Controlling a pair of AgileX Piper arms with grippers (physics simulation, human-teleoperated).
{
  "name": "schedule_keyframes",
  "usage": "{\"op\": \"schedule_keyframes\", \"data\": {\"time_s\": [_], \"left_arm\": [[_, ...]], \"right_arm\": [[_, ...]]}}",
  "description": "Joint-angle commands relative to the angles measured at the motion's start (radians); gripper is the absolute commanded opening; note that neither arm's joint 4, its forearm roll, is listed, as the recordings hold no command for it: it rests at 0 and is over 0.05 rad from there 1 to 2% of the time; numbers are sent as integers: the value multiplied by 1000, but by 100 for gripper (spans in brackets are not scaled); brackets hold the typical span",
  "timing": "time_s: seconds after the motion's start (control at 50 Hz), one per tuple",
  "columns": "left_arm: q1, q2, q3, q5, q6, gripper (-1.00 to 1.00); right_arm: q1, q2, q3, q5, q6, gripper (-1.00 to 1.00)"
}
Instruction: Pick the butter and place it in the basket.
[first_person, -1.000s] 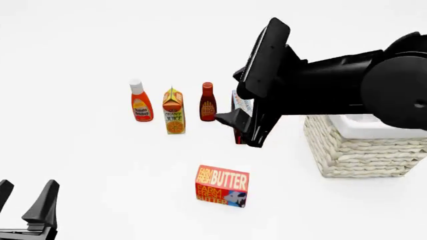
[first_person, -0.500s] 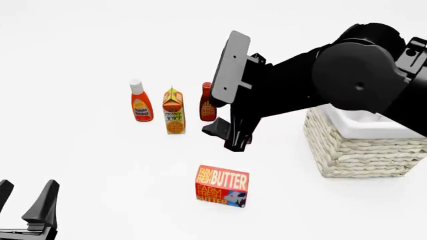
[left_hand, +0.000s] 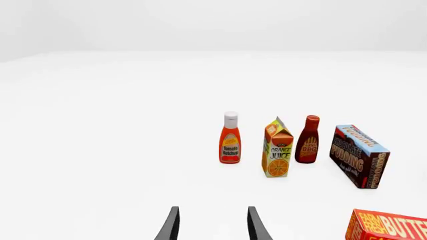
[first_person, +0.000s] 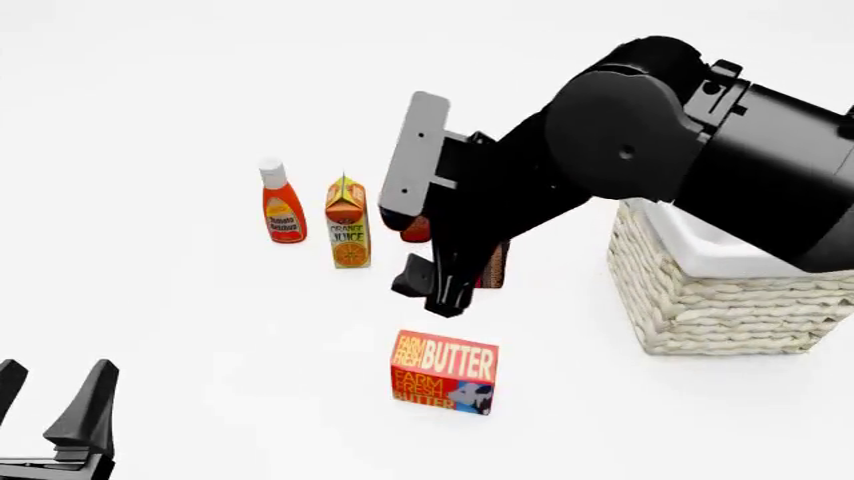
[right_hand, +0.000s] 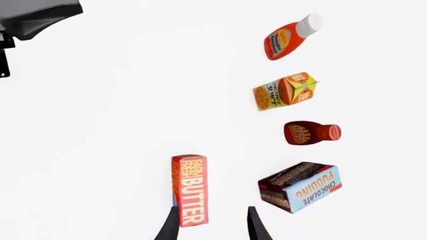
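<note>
Front view: butter (first_person: 445, 372) upright on desk (first_person: 200, 330), left of basket (first_person: 727, 300). Right jaws (first_person: 430, 290) spread, empty, hanging just above and beyond it. Left jaws (first_person: 54, 415) parted, empty, well apart.

Right wrist view. Gripper (right_hand: 212, 224): two dark fingertips set apart, nothing btwn them. Butter (right_hand: 190, 189) lies on white table (right_hand: 100, 125), label up, its near end overlapping one fingertip (right_hand: 170, 225). Beside butter: pudding box (right_hand: 300, 186). Beyond that, in a row leading away from butter: BBQ bottle (right_hand: 311, 133), juice carton (right_hand: 285, 90), ketchup bottle (right_hand: 291, 36). Dark arm part (right_hand: 33, 15) well apart from butter.
</note>
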Motion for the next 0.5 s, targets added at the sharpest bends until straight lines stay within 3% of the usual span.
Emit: {"op": "schedule_keyframes", "data": {"time_s": [0.02,0.32,0.5], "left_arm": [[0,0,0,0,0,100],[0,0,0,0,0,100],[0,0,0,0,0,100]], "right_arm": [[-4,49,-59,58,17,100],[24,99,-122,134,30,100],[-18,191,-143,121,-8,100]]}}
